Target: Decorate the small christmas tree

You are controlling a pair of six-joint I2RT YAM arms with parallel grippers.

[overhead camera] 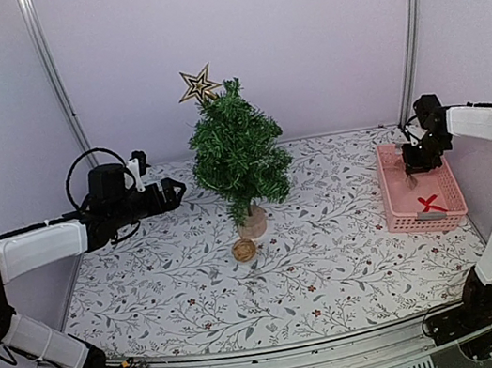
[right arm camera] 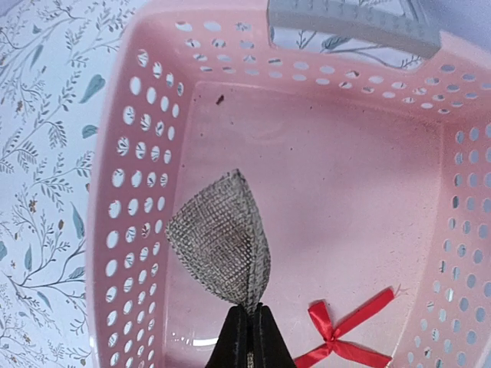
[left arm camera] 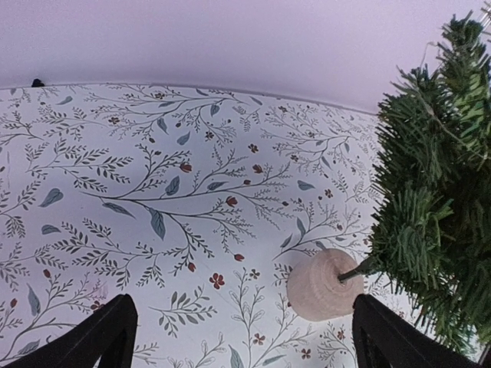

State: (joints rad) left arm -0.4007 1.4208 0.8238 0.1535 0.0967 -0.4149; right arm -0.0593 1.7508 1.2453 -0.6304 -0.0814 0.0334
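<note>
**Our right gripper [right arm camera: 252,310] pinches a grey mesh piece [right arm camera: 219,238] inside the pink basket [right arm camera: 115,253]; our left gripper [left arm camera: 245,337] hangs wide open beside the small christmas tree [overhead camera: 238,152].**

The right gripper's jaws are pressed together on the narrow tip of the mesh piece, which fans out toward the basket's perforated wall. A red bow [right arm camera: 337,337] lies just beside the gripper, with bare basket floor beyond it up to the grey handle [right arm camera: 345,23]. The basket sits by the right edge of the counter [overhead camera: 355,260]. The left gripper hovers left of the tree, close to the branches. The tree stands upright at the middle back on its wooden base [left arm camera: 322,285], a star [overhead camera: 198,85] at its top and a small round ornament [overhead camera: 244,250] just in front. We see open floral-patterned counter between tree and basket, and pale walls [overhead camera: 296,32] close the back.
</note>
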